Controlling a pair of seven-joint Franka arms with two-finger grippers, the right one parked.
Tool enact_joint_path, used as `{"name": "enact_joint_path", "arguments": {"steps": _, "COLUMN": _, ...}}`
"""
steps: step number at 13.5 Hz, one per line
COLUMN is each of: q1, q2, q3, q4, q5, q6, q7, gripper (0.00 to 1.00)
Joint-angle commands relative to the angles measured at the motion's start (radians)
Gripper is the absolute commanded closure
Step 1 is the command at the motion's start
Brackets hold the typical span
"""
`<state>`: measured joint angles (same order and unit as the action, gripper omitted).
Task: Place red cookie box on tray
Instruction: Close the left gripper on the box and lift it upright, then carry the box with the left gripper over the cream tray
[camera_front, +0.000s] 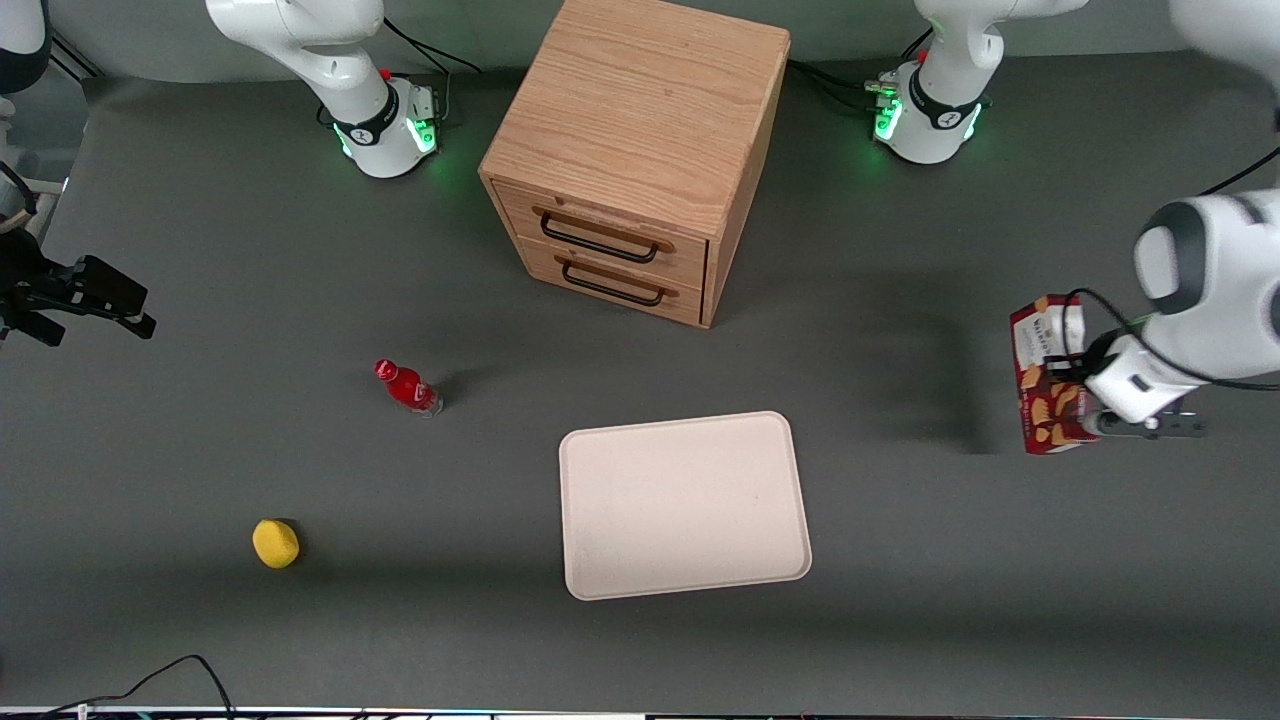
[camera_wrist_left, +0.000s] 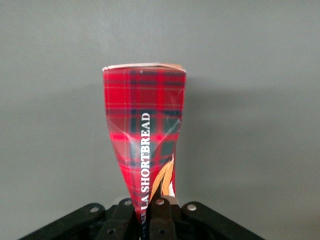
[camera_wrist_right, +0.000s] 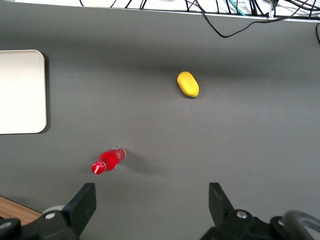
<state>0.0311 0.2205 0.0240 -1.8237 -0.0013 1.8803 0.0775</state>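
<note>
Counter (camera_front: 200, 250) first, w/ wood drawer cabinet (camera_front: 630, 150) on it. Tray (camera_front: 683, 505) lies flat, well apart from the fingers (camera_wrist_left: 161, 212), around mid-counter. Red cookie box (camera_front: 1045, 385) is pinched btwn the fingers at one end, rest sticking out past the tips, up off the counter. Gripper (camera_front: 1078, 392) clamped on it.

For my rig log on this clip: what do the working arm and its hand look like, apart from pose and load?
The working arm has glossy white rounded shells with dark grey joint bands. A thin black cable loops along its wrist. Its round white base glows with green lights. The hand has a white body with black fittings; the wrist camera shows black fingers with silver screw heads.
</note>
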Motion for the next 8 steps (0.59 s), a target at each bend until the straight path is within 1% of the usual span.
{"name": "enact_joint_path", "arguments": {"steps": 1, "q1": -0.016, "q2": 0.048, "q3": -0.07, "q4": 0.319, "q5": -0.012, "q6": -0.273, "q7": -0.134, "gripper": 1.0}}
{"name": "enact_joint_path", "arguments": {"steps": 2, "q1": -0.016, "q2": 0.06, "q3": -0.125, "q4": 0.387, "q5": -0.019, "q6": -0.314, "q7": -0.206, "gripper": 1.0}}
{"name": "enact_joint_path", "arguments": {"steps": 3, "q1": -0.016, "q2": 0.065, "q3": -0.178, "q4": 0.423, "q5": -0.02, "q6": -0.317, "q7": -0.293, "gripper": 1.0}}
{"name": "enact_joint_path", "arguments": {"steps": 5, "q1": -0.019, "q2": 0.106, "q3": -0.319, "q4": 0.451, "q5": -0.022, "q6": -0.294, "q7": -0.503, "gripper": 1.0}}
{"name": "enact_joint_path", "arguments": {"steps": 6, "q1": -0.019, "q2": 0.156, "q3": -0.388, "q4": 0.472, "q5": -0.013, "q6": -0.238, "q7": -0.597, "gripper": 1.0}}
{"name": "enact_joint_path", "arguments": {"steps": 7, "q1": -0.02, "q2": 0.202, "q3": -0.439, "q4": 0.472, "q5": -0.003, "q6": -0.146, "q7": -0.666, "gripper": 1.0}}
{"name": "enact_joint_path", "arguments": {"steps": 8, "q1": -0.039, "q2": 0.256, "q3": -0.465, "q4": 0.469, "q5": 0.03, "q6": -0.047, "q7": -0.711, "gripper": 1.0}}
